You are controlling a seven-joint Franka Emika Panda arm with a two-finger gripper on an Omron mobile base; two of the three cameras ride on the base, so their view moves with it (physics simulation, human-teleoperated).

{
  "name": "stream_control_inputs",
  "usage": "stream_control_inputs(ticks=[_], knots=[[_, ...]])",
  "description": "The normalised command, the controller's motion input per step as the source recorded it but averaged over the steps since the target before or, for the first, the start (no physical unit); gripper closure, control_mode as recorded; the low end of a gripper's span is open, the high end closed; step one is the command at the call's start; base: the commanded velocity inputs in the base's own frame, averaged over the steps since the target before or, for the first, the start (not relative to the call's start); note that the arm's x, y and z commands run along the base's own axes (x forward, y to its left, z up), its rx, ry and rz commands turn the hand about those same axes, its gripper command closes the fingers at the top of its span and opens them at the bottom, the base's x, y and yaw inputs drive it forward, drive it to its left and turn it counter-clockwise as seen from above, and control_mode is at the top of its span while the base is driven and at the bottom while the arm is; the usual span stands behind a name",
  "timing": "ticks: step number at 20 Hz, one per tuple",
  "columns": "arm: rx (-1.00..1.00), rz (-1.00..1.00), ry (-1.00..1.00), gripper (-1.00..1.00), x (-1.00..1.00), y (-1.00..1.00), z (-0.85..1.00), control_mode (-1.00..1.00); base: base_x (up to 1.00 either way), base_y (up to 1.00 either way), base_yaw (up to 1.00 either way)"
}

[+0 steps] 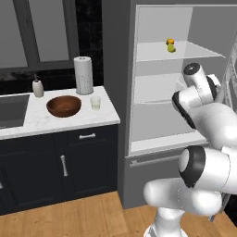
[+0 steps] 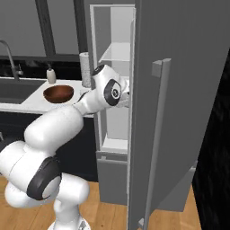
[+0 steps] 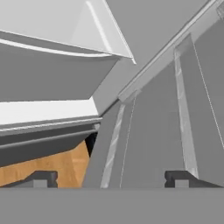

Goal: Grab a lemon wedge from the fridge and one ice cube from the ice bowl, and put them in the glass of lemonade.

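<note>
**Hand view: gripper spread wide at the open fridge door**

Hand view shows the gripper with its two dark fingertips far apart and nothing between them; jaws wide, empty. Ahead of them lie grey door panels, white shelf edges and a patch of wooden floor.

Left base view: the fridge stands open, white shelves exposed. The lemon wedge, yellow-green, sits on the upper shelf, touching a small round orange thing just above or behind it. The arm reaches toward the right side of the fridge interior, well below that shelf.

On the bench left of the fridge: the ice bowl, reddish-brown, with the glass of lemonade just beside it on its right, apart. Contents of the bowl too small to tell. Behind them a paper-towel roll and a soap dispenser.

Right base view: the fridge door is swung open toward the camera, its long bar handle facing out; the arm's wrist sits at the door's inner edge
</note>
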Motion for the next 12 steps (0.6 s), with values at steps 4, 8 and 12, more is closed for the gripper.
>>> stream_control_inputs(ticks=[4,8,12], knots=[[-0.05,-0.04,0.29,-1.0,0.68,-1.0,-0.04,-1.0,0.0,0.0,0.0],[0.0,-0.17,0.2,-1.0,-0.28,-1.0,-0.16,-1.0,0.0,0.0,0.0],[0.0,-0.17,0.06,-1.0,-0.72,-1.0,-0.3,-1.0,0.0,0.0,0.0]])
